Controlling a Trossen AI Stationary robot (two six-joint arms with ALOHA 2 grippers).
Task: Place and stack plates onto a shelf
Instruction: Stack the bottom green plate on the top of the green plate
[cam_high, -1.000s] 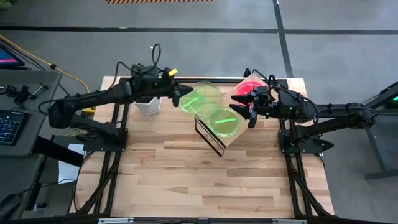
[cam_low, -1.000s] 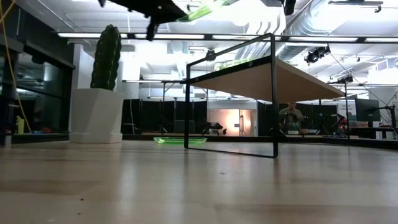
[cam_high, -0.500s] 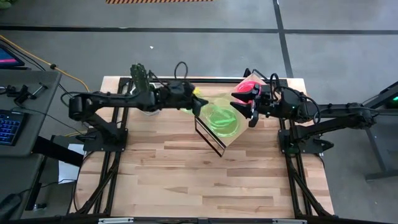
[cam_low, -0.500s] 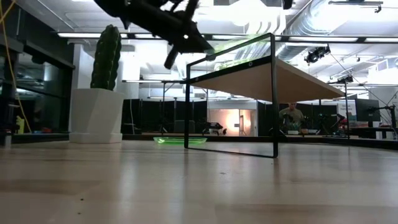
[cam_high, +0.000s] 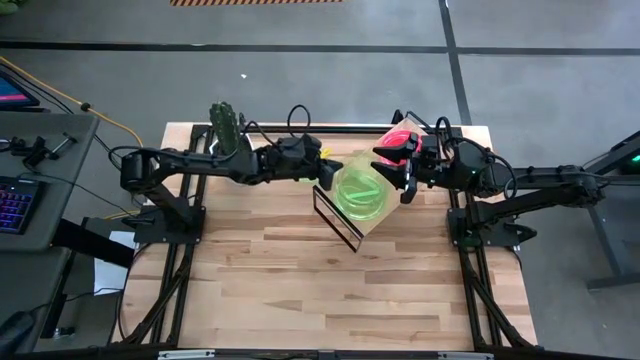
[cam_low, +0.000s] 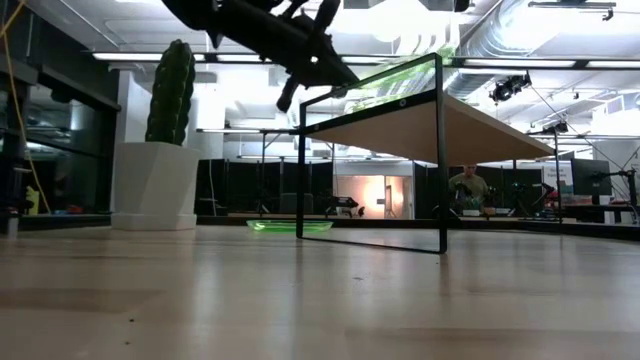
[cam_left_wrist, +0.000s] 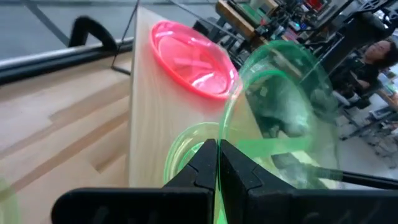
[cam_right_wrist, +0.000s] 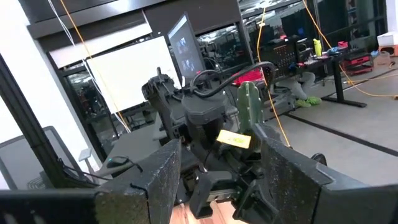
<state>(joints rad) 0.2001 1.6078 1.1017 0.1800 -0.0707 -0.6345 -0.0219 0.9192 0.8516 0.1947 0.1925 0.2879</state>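
High view is giving the clearest read on the move ahead: the left end effector (cam_high: 322, 172), reaching in from the left of the frame, is sitting at the left edge of the shelf (cam_high: 372, 222), and it is pinching the rim of a green plate (cam_high: 345, 170). From the left wrist view the two dark fingers (cam_left_wrist: 200, 167) are pressed nearly together on that held plate (cam_left_wrist: 280, 118), which is standing tilted on edge rather than lying flat.

What the placing turns on is this: another green plate (cam_high: 360, 192) is already lying flat on the shelf board, just right of and slightly below the held one in the frame, so the target is lying directly ahead of the left end effector along its line of reach. I would judge the carried plate needs to tip flat and settle over it to make the stack.

At the upper right corner of the shelf a red-pink plate (cam_high: 402, 138) is resting, with the right end effector (cam_high: 407, 172) hovering just below it; its fingers are looking spread and empty in the right wrist view. The left arm is plainly the one in position.

Low view is showing one more green plate (cam_low: 290, 226) lying on the surface beneath the shelf.
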